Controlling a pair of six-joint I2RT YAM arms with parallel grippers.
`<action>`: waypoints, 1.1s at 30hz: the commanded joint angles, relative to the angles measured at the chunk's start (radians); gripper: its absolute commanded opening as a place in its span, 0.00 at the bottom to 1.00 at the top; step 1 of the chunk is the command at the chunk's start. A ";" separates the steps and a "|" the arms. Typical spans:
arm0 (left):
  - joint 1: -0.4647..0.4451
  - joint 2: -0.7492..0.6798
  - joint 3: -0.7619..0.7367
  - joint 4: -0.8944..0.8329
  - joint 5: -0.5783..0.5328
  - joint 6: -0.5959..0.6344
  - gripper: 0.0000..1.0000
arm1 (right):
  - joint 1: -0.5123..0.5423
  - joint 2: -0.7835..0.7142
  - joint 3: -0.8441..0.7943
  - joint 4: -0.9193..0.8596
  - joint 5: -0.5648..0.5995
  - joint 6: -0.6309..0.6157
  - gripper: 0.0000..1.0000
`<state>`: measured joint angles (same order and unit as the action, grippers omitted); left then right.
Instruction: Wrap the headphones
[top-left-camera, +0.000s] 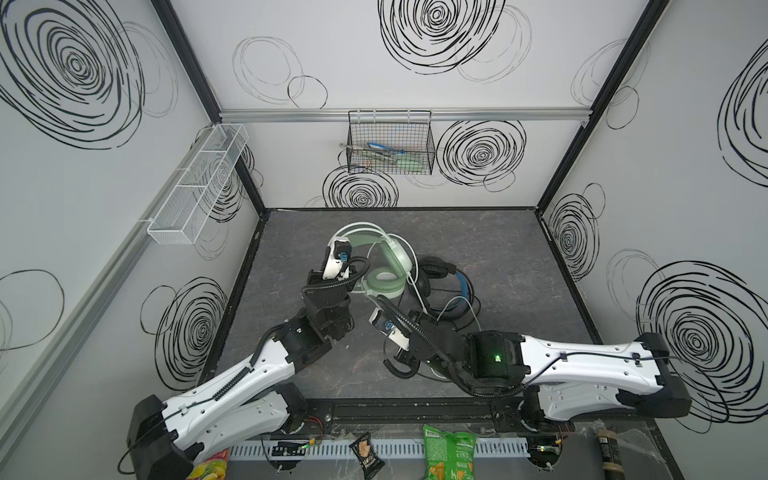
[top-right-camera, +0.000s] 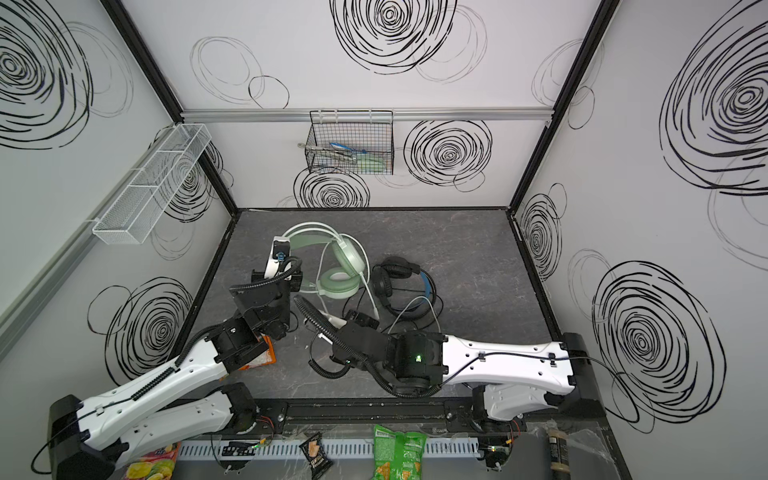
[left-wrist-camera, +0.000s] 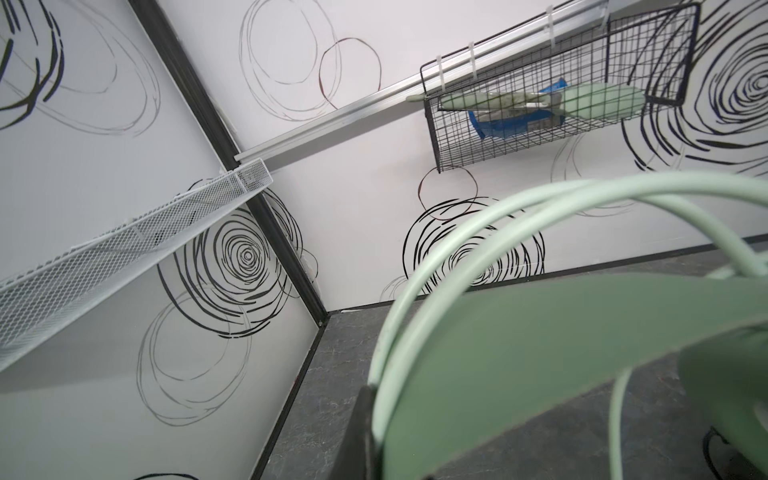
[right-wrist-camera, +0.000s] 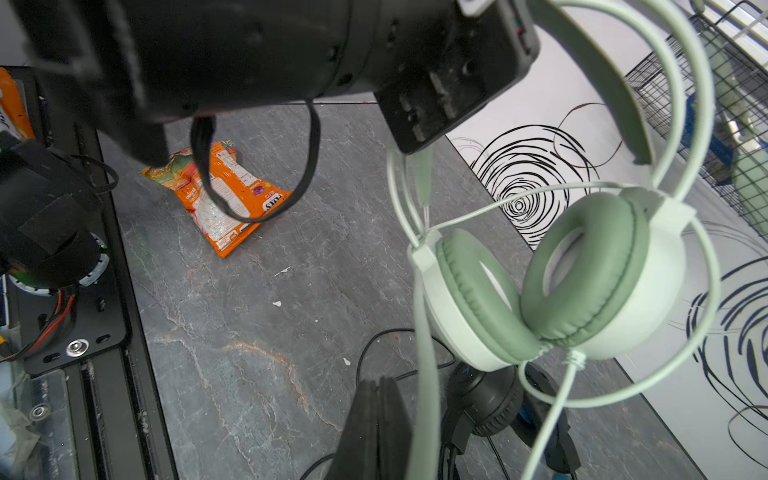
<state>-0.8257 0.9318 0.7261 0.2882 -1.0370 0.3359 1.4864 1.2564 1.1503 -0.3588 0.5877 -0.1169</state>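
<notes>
Green headset (right-wrist-camera: 582, 270) held aloft by left gripper (left-wrist-camera: 374, 428), jaws clamped on headband (left-wrist-camera: 540, 353); right gripper (right-wrist-camera: 376, 390) closed, cable (right-wrist-camera: 426, 374) alongside, hold unclear; cable is best wound taut and snug

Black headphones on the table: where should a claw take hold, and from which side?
Likely the blue-lined headband of the black headphones, from straight above: they seem to lie flat, so the band is a thin arc clear of the bulky cups.
</notes>
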 joint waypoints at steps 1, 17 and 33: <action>-0.040 0.008 0.017 0.148 -0.050 0.095 0.00 | -0.018 -0.048 -0.018 -0.019 -0.003 -0.005 0.00; -0.076 -0.022 0.095 -0.322 0.237 0.027 0.00 | -0.118 -0.185 -0.091 -0.009 0.009 -0.098 0.02; -0.065 -0.145 0.073 -0.414 0.517 -0.026 0.00 | -0.141 -0.239 -0.122 0.050 0.079 -0.160 0.10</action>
<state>-0.9009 0.8097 0.7895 -0.1688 -0.5861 0.3508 1.3521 1.0454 1.0328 -0.3626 0.6201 -0.2531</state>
